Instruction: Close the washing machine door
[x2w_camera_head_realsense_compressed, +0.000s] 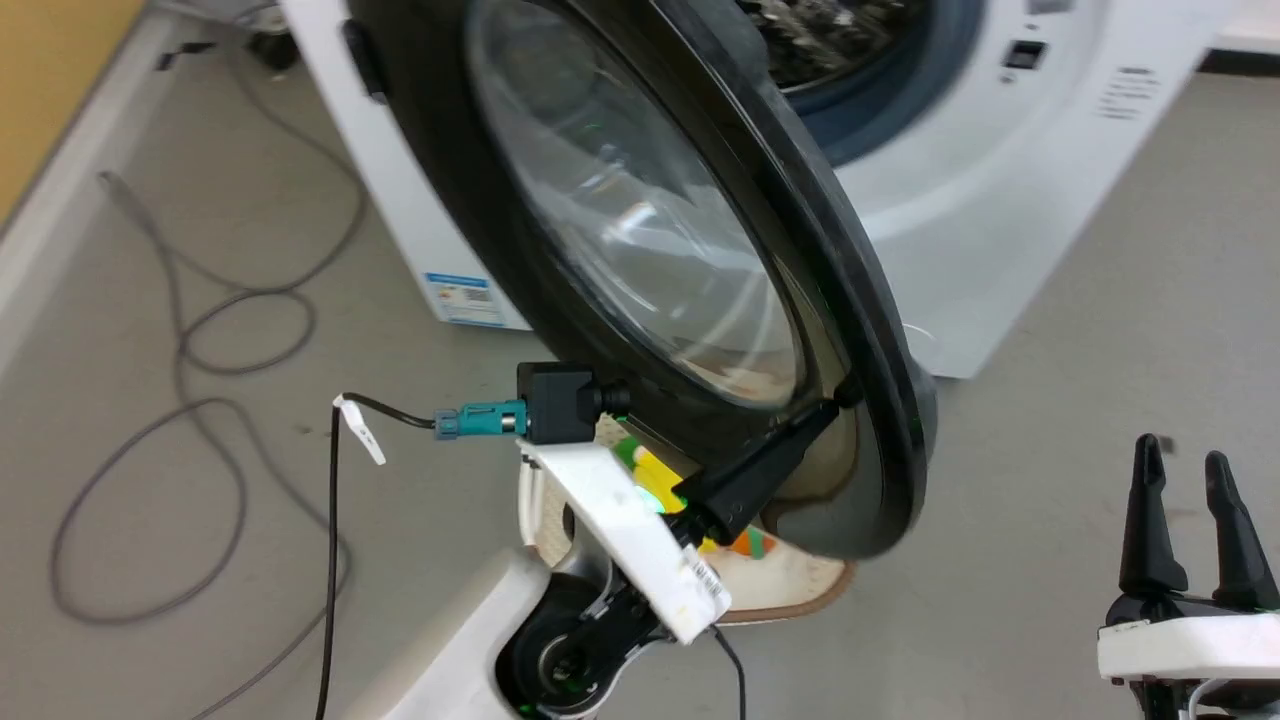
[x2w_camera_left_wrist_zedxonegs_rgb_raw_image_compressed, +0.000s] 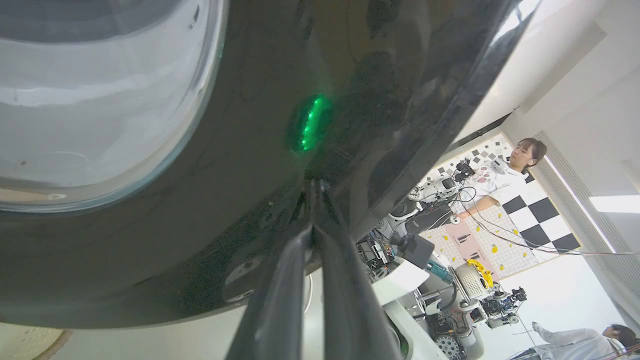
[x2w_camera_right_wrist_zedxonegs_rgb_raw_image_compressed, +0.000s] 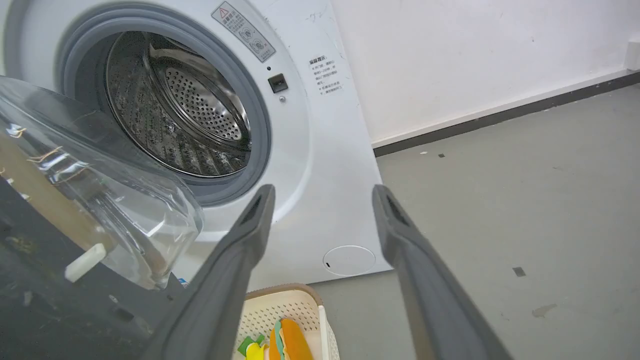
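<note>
The left end effector (x2w_camera_head_realsense_compressed: 835, 405), its 2 fingers pinched together on nothing, sets its tips against the glossy black rim of the washing machine door (x2w_camera_head_realsense_compressed: 640, 220), likely to push it shut. The door stands half open off the washing machine (x2w_camera_head_realsense_compressed: 1000, 200), its clear glass bowl bulging toward the drum (x2w_camera_right_wrist_zedxonegs_rgb_raw_image_compressed: 175, 110). The right end effector (x2w_camera_head_realsense_compressed: 1185, 460) waits apart, spread and empty.

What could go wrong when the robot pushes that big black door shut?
The left gripper, shut, presses its thin tips on the glossy washing machine door near its rim, so they might slip off. The basket looks to sit under the door's bottom edge and could get bumped as it swings.
</note>
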